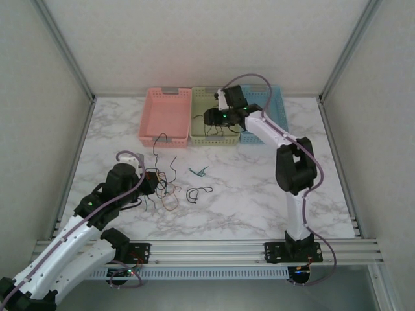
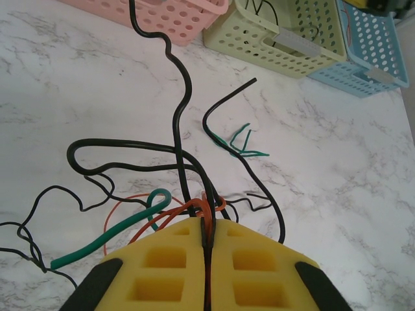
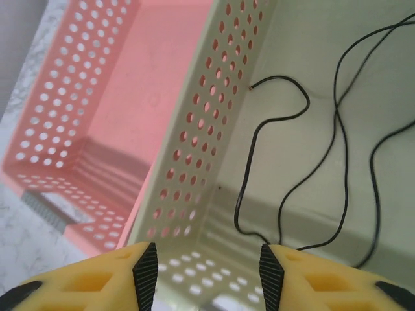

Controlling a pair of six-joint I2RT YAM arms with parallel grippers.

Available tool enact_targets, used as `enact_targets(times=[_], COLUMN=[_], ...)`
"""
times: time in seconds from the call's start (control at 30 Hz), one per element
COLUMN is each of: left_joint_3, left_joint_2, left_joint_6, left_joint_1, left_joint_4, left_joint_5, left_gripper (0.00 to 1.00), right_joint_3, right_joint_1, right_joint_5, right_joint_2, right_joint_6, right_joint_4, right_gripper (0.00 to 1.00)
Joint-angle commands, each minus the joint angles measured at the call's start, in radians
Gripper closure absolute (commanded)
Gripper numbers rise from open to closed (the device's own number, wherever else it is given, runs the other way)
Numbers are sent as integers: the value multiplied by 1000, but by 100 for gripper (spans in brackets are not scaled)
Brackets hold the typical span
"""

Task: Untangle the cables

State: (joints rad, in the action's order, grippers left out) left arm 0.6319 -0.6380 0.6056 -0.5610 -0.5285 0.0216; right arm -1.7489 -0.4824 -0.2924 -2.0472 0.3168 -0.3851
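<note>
Three perforated plastic baskets stand in a row at the far edge of the white, grey-veined marble tabletop (image 1: 259, 194): a pink basket (image 1: 165, 113), a pale green basket (image 1: 202, 137) and a blue basket (image 1: 275, 103). Pale grey wall panels (image 1: 194, 39) close the space on three sides, joined by slanting aluminium posts (image 1: 61, 48). A ribbed aluminium rail (image 1: 207, 249) runs along the near edge where my arms are bolted. My left pincer (image 2: 207, 223) is well above the marble on the left. Its yellow fingers are pressed together on black and orange strands of the cables (image 1: 165, 191), a loose tangle of thin black, red and green wires spread in front of it. A short green wire (image 2: 237, 146) and a small black loop (image 1: 194, 193) lie apart, nearer the middle. My right pincer (image 3: 207, 259) hangs over the pale green basket with its fingers parted and nothing between them; a thin black wire (image 3: 285, 162) lies inside that basket
</note>
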Motion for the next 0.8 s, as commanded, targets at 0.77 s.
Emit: enact_targets(times=[0.77], left_joint_3=[-70], left_joint_2=[-101], left_joint_6=[8], left_joint_1=[9], left_joint_4=[70], left_joint_5=[-18], left_gripper=[100], right_joint_3=[939], right_joint_1=[-191], right_joint_5=[-2], right_joint_2=[569], right_joint_6=[39], right_joint_4=[285], right_gripper=[51])
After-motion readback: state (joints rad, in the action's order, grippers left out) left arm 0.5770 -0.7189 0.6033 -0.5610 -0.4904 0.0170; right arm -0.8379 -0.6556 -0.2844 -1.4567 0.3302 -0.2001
